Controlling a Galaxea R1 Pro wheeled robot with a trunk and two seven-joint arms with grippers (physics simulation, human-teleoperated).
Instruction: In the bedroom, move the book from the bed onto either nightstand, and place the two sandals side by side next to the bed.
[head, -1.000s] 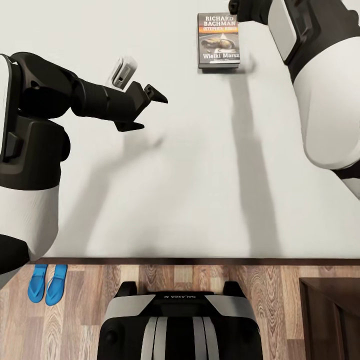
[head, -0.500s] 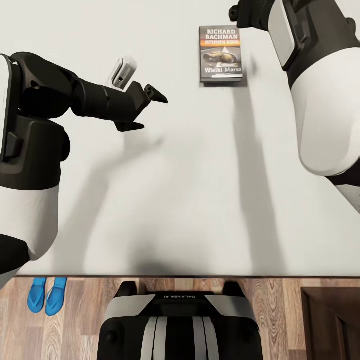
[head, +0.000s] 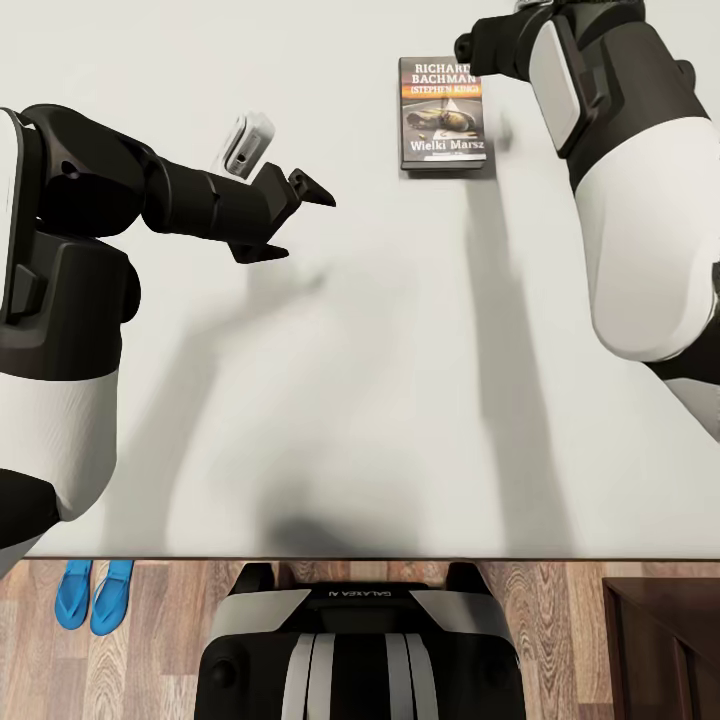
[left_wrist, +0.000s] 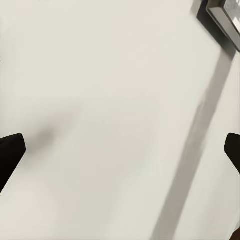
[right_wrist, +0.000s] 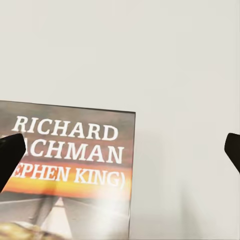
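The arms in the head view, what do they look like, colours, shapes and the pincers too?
Both arms are built of rounded glossy white shells joined by matte black segments. The left arm tapers to a black ribbed forearm carrying a small white-grey module near the wrist, ending in the left pincer with two black pointed fingers. The right arm has a big white shell with a black collar; its black pincer is partly cropped.

head view looks straight down over the pale grey-white mattress (head: 380, 330); both wrist views sit close above it, sharing the dark paperback book (right_wrist: 70, 175) beyond each pincer.
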